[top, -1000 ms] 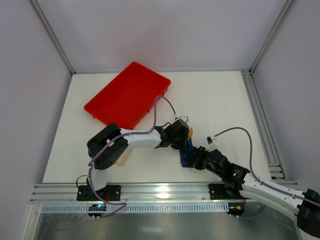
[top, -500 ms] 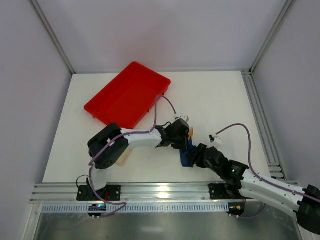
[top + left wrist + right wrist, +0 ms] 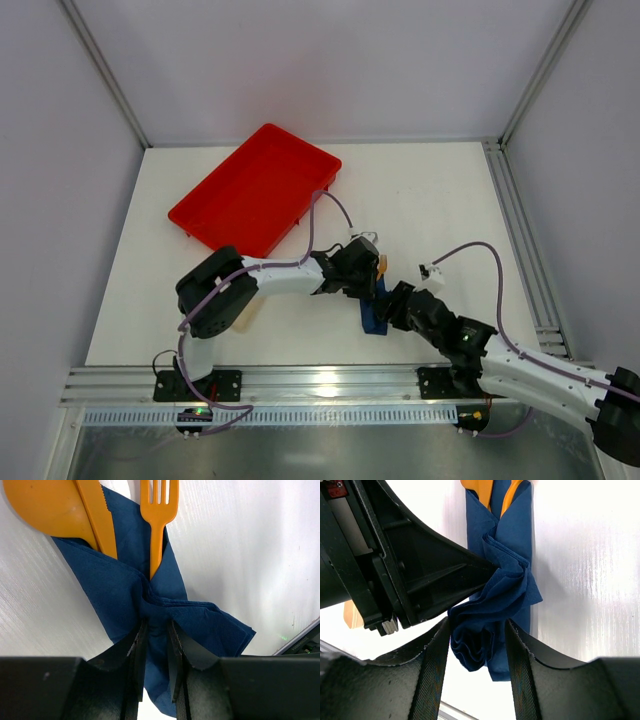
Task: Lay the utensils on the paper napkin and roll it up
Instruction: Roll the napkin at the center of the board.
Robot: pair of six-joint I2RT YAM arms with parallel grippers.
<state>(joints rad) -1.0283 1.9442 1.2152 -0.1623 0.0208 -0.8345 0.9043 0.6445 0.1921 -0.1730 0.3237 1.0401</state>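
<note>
Napkin [image 3: 150, 605], bunched around the utensils [image 3: 100, 515] near the tray's [image 3: 255, 190] front corner, stayed pinched in the nearly closed left end effector [image 3: 156, 645] while the right end effector [image 3: 477, 645], half open, had edged in to straddle its crumpled end, so rolling was underway.

Your right gripper [image 3: 479, 645] fingers straddle bunched paper napkin [image 3: 505, 587], touching folds. Left gripper [image 3: 487, 570] tip pinches napkin mid-fold. Orange utensils [image 3: 492, 492] protrude at top.
</note>
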